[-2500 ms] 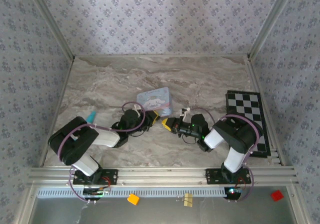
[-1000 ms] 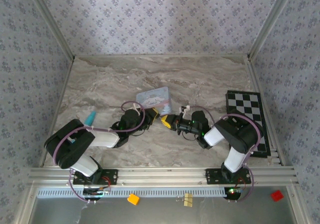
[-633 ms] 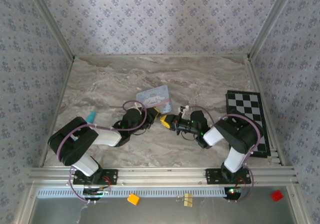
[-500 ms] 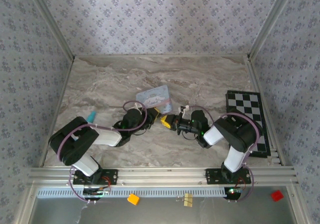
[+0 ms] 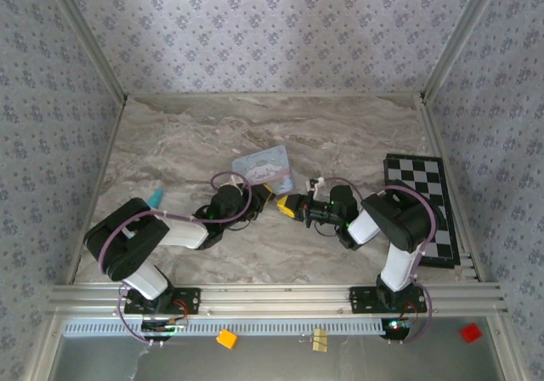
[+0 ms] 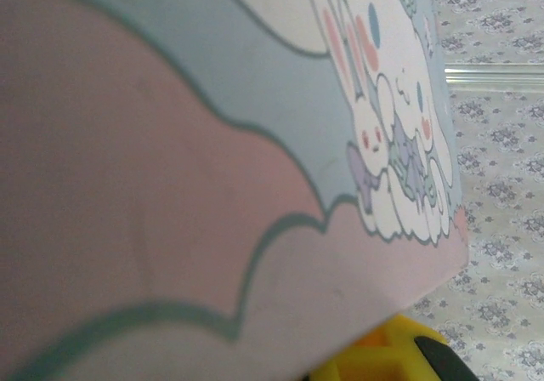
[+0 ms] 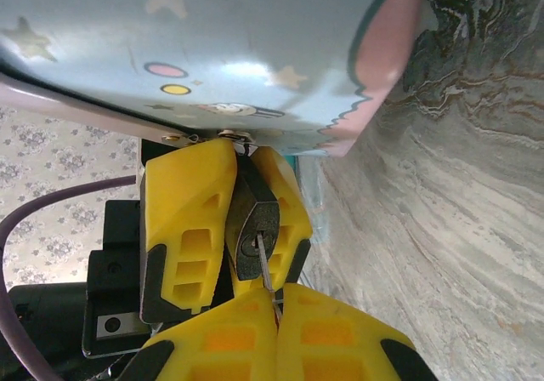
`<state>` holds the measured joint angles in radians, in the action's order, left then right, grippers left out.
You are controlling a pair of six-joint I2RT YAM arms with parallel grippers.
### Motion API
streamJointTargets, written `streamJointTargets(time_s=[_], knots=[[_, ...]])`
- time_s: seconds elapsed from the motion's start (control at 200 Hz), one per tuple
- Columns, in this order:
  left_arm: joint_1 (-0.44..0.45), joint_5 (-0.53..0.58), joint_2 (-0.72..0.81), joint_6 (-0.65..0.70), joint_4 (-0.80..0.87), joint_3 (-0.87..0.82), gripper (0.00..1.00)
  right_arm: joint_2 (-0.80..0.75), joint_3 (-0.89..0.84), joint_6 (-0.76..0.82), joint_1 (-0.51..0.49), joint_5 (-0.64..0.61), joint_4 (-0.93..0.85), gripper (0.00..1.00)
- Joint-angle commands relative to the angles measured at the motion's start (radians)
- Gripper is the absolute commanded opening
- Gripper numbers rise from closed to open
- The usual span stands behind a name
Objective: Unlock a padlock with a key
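Beside light-blue tin [image 5: 262, 167], mid-table: padlock [image 7: 255, 228] clamped between yellow fingers [image 7: 189, 228] of left gripper [image 5: 264, 193], keyhole facing right gripper [image 7: 276, 300]. Right gripper pinched tight on key [image 7: 265, 275]. Thin blade sticks out from its tips and meets keyhole; head hidden in grip. Depth of insertion unclear. Against 2.5 s ago: right gripper nearer left gripper and tin, gap between yellow tips smaller. Left gripper at same spot by tin.
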<state>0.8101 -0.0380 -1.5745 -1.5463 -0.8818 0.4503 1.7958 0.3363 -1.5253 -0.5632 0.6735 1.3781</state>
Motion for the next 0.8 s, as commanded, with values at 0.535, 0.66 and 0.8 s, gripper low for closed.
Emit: streamJointTargets(time_s=[0.535, 0.66, 0.8], knots=[[0.077, -0.196, -0.019, -0.006, -0.083, 0.078, 0.00, 0.014, 0.105, 0.074, 0.057, -0.048, -0.031, 0.00], [0.078, -0.207, -0.028, -0.005, -0.083, 0.080, 0.00, -0.027, 0.118, 0.104, 0.073, -0.014, -0.114, 0.00], [0.081, -0.210, -0.030, -0.003, -0.074, 0.085, 0.00, -0.100, 0.146, 0.202, 0.082, 0.005, -0.316, 0.00]])
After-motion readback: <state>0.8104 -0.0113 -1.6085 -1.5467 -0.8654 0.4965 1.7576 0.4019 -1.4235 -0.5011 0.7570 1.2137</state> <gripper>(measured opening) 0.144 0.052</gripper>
